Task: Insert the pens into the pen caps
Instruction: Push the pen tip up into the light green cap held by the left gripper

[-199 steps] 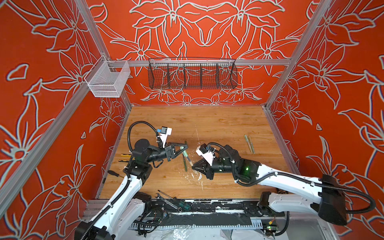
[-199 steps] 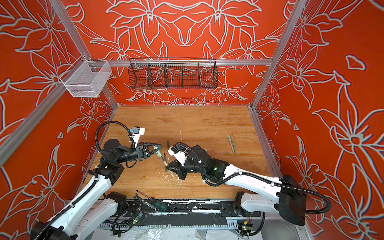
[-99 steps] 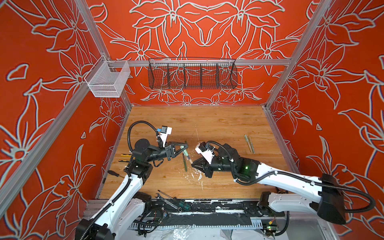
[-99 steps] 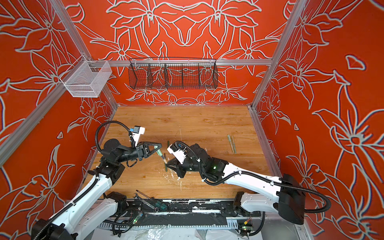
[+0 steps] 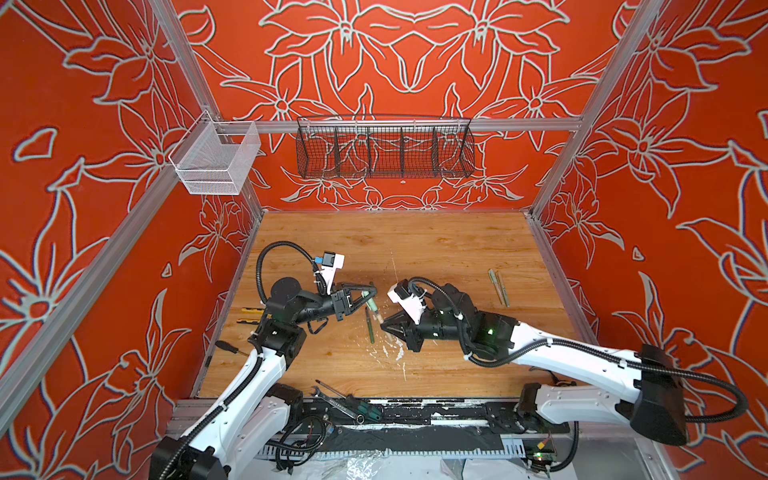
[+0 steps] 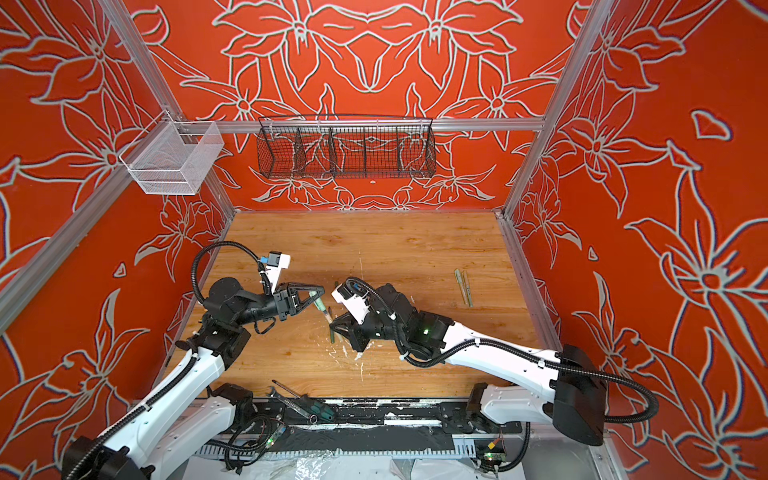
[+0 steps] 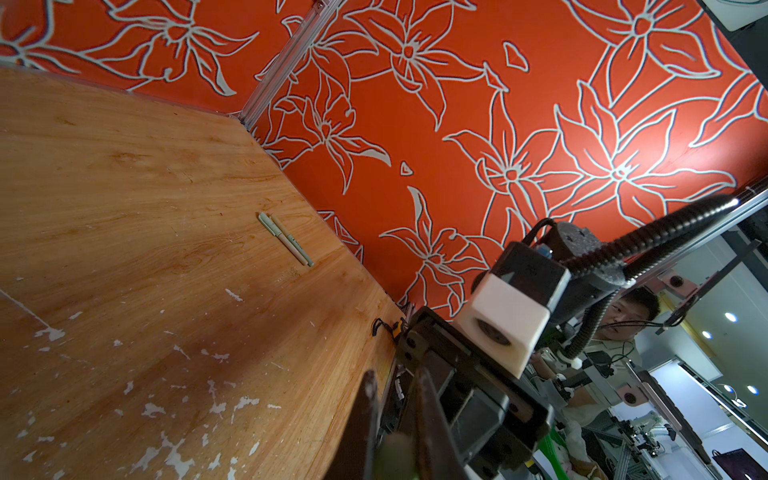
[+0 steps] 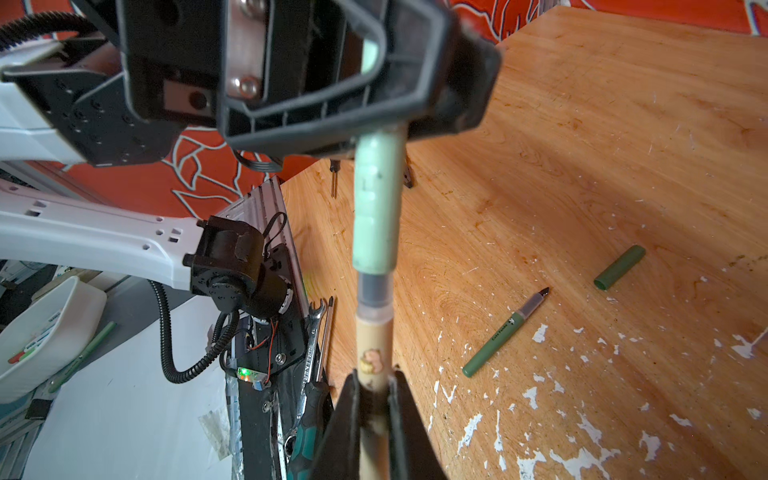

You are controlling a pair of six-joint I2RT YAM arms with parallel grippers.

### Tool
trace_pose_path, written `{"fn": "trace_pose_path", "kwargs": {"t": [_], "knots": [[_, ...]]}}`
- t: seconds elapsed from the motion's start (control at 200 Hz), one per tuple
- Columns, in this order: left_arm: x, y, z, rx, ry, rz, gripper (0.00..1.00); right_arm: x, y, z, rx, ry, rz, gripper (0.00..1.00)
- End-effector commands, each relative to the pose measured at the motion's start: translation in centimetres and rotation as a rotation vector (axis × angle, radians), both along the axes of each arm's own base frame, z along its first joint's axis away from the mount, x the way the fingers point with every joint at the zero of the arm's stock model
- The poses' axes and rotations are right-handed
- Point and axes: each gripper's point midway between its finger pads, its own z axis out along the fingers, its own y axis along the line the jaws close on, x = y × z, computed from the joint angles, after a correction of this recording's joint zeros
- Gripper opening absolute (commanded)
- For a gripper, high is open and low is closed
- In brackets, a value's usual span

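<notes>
My left gripper (image 5: 371, 292) (image 6: 320, 291) is shut on a pale green pen cap (image 5: 372, 305) (image 8: 376, 208), held above the wooden floor. My right gripper (image 5: 384, 325) (image 8: 376, 376) is shut on a beige pen (image 8: 374, 332) (image 6: 328, 318). The pen's tip end sits inside the cap's mouth, with its grey grip section still showing. In the left wrist view the cap is a green blur between the fingers of the left gripper (image 7: 395, 382). A green pen (image 8: 505, 332) (image 5: 369, 328) and a dark green cap (image 8: 619, 267) lie loose on the floor below.
Two capped pens (image 5: 498, 286) (image 7: 284, 239) lie side by side at the right. A wrench and screwdrivers (image 5: 340, 403) lie at the front edge, yellow-black pliers (image 5: 249, 316) by the left wall. A black wire basket (image 5: 384, 149) and a white mesh basket (image 5: 214, 162) hang above.
My right gripper has edged a little toward the left gripper with the beige pen in it. The left gripper has held still with the cap.
</notes>
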Motion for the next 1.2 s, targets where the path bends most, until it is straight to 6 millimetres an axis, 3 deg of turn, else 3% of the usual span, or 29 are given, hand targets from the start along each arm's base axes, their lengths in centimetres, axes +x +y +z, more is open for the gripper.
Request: {"fn": "trace_pose_path", "kwargs": {"t": [0.0,0.28,0.355,0.505,0.59,0.696,0.841,1.046,1.196], "knots": [[-1.3,-1.0,-0.7,0.041,0.008,-0.064,0.0,1.7,0.2,3.4,0.072,-0.059,-0.078,0.0],[-2.0,-1.8,-0.6,0.051,-0.005,-0.089,0.0,2.0,-0.1,4.4,0.091,-0.075,-0.1,0.0],[-2.2,-1.7,-0.3,0.048,-0.014,-0.085,0.14,2.0,0.0,4.4,0.091,-0.074,-0.099,0.0],[-2.5,-1.4,0.4,0.032,-0.044,-0.07,0.63,1.9,0.2,3.9,0.084,-0.061,-0.089,0.0],[-2.5,-1.3,0.8,0.027,-0.056,-0.059,0.77,1.8,0.2,3.6,0.078,-0.051,-0.085,0.0],[-2.4,-1.1,0.9,0.026,-0.059,-0.045,0.85,1.6,0.3,3.5,0.077,-0.043,-0.076,0.0],[-2.0,-0.9,0.7,0.029,-0.057,-0.03,0.84,0.9,0.8,3.6,0.087,-0.027,-0.025,0.0],[-2.0,-1.2,0.4,0.028,-0.047,-0.054,0.53,0.4,1.2,4.4,0.116,-0.025,0.008,0.0],[-2.2,-1.2,0.5,0.024,-0.049,-0.066,0.41,0.6,1.2,4.9,0.124,-0.022,-0.006,0.0]]}}
